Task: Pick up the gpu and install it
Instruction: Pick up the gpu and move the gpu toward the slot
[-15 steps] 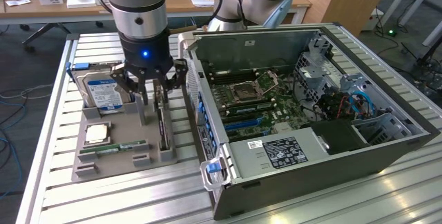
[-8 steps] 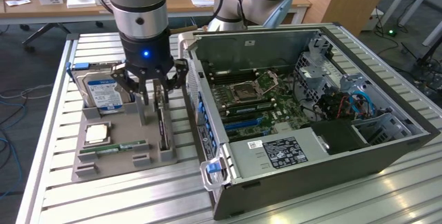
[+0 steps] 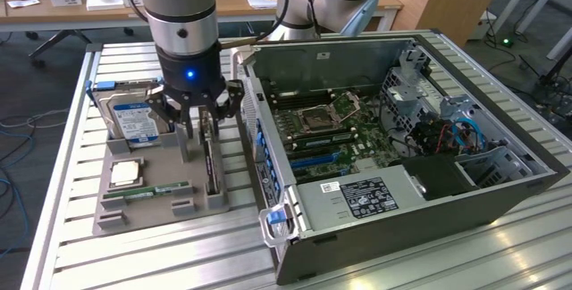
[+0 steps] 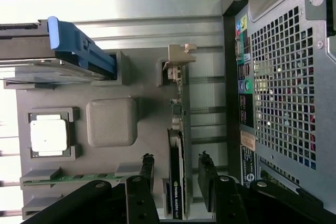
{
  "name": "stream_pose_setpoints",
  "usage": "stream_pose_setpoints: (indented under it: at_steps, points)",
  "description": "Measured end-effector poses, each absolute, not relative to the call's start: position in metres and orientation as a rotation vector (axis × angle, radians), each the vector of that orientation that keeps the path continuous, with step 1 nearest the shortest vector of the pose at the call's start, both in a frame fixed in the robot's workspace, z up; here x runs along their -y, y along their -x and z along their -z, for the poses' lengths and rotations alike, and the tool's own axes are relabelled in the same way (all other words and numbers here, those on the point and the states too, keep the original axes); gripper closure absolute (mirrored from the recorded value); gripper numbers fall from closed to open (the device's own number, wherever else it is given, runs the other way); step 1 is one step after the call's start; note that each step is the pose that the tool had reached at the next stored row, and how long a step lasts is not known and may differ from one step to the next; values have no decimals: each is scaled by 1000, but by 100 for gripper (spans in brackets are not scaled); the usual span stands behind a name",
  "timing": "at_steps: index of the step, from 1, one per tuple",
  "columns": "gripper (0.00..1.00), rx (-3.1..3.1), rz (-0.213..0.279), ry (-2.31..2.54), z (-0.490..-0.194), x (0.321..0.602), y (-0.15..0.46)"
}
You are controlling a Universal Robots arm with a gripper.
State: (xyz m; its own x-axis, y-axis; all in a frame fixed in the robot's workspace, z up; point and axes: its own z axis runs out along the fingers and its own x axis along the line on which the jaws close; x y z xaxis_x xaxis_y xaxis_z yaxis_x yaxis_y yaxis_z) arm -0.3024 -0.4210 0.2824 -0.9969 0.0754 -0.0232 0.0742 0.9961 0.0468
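Note:
The gpu (image 3: 211, 163) is a thin dark card standing on its long edge in a slot of the grey holder tray (image 3: 165, 166), just beside the open computer case (image 3: 402, 136). In the wrist view the gpu (image 4: 177, 145) runs lengthwise, with its silvery bracket (image 4: 181, 56) at the far end. My gripper (image 3: 200, 121) hangs straight above the card, open. Its two black fingers (image 4: 147, 169) straddle the near end of the card with a gap on each side, so my gripper (image 4: 176, 167) holds nothing.
The tray (image 4: 142, 98) also carries a hard drive with a blue-white label (image 3: 132, 112), a processor chip (image 3: 125, 171) and a green memory stick (image 3: 147, 191). Blue slots (image 3: 317, 159) show on the case's motherboard. The case's rear wall (image 4: 278, 93) stands close beside the card.

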Motion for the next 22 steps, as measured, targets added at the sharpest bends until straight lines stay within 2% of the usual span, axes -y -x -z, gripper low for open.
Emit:
stream_pose_setpoints:
  at_steps: [22]
  points:
    - [53,-3114,-72,-117,-276,421,302]
